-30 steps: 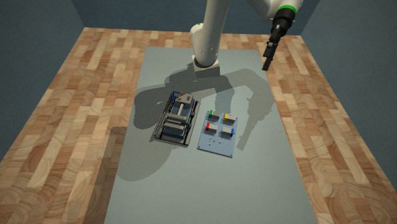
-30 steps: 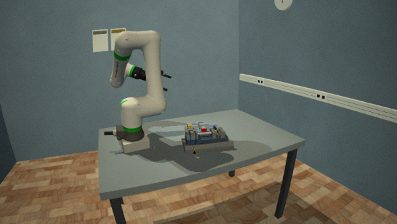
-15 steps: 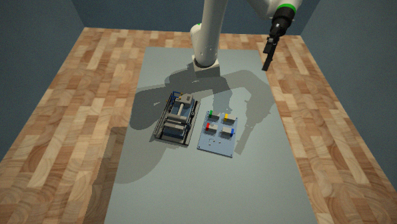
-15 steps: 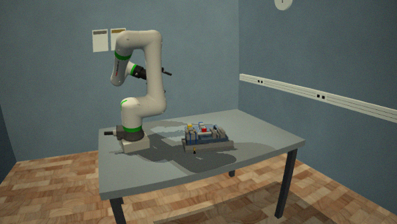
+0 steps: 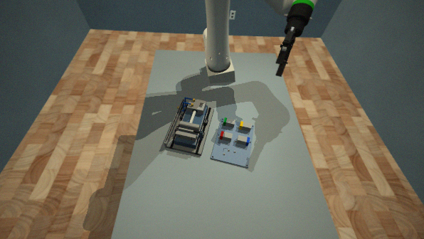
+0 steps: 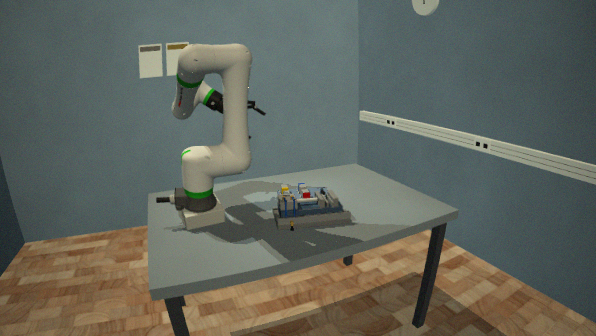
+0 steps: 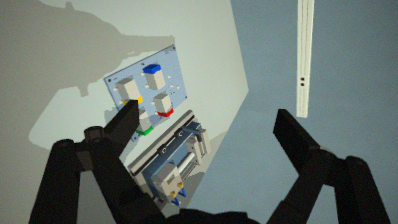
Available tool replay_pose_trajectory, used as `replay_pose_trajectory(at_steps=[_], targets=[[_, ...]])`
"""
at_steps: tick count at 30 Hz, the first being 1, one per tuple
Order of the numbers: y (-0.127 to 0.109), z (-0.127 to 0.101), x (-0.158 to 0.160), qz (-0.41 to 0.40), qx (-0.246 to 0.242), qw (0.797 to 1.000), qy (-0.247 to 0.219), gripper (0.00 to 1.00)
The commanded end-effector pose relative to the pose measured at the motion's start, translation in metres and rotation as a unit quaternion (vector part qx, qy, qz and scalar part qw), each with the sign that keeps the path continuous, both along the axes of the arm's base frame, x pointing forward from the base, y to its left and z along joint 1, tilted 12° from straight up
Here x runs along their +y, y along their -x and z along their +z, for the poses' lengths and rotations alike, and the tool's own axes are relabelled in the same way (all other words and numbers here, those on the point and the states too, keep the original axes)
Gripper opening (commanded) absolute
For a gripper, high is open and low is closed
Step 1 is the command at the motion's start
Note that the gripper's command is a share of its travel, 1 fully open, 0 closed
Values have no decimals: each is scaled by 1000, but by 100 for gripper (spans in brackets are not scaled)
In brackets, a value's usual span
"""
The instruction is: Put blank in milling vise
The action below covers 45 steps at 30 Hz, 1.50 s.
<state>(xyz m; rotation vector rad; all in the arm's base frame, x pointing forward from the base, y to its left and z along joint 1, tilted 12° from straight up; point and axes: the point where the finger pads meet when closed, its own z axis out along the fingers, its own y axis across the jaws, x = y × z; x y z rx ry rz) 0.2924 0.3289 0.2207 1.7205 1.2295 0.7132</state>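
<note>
Seen from above, with twelve o'clock at the top of the view, the blank with the blue end (image 5: 242,139) (image 6: 302,188) (image 7: 155,79) lay on the plate (image 5: 231,160) (image 6: 318,189) (image 7: 171,60), its blue end facing three o'clock. Around it on the same plate were the red-ended blank (image 5: 226,136) (image 6: 306,195) (image 7: 163,104) at nine o'clock, the green-ended blank (image 5: 229,123) (image 7: 144,121) near eleven and the yellow-ended blank (image 5: 246,125) (image 6: 284,189) (image 7: 128,89) at twelve. Those three had their painted ends toward nine o'clock. Small bare pins (image 5: 228,151) stood at eight o'clock.

Farther out, between nine and ten o'clock, the milling vise (image 5: 188,126) (image 6: 312,220) (image 7: 165,150) sat just beside the plate on the grey tabletop (image 5: 228,199) (image 6: 400,200) (image 7: 210,50). Its blue hoses were at its twelve o'clock end, and no blank lay in it. The arm's pale base (image 5: 229,76) (image 6: 205,218) stood at eleven o'clock, beyond the plate. The end effector (image 5: 279,71) (image 6: 257,125) (image 7: 207,116) hung high toward one o'clock, well apart from the blanks, its fingers spread wide and grasping nothing.

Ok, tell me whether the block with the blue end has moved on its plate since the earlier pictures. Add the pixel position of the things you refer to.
No, the blue-ended block (image 5: 242,139) (image 6: 302,188) (image 7: 155,80) sits at the same spot on the plate (image 5: 232,159) (image 6: 316,189) (image 7: 167,56).
</note>
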Motion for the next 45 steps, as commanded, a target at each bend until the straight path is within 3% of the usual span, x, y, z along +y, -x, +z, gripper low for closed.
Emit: replay_pose_trajectory(at_steps=[1, 28, 31, 45], targets=[[-6, 1, -5, 2, 24, 1000, -3, 100], [-50, 4, -43, 18, 202, 979, -23, 100], [-50, 5, -42, 19, 198, 980, -24, 100], [-76, 7, -65, 27, 301, 953, -34, 100]])
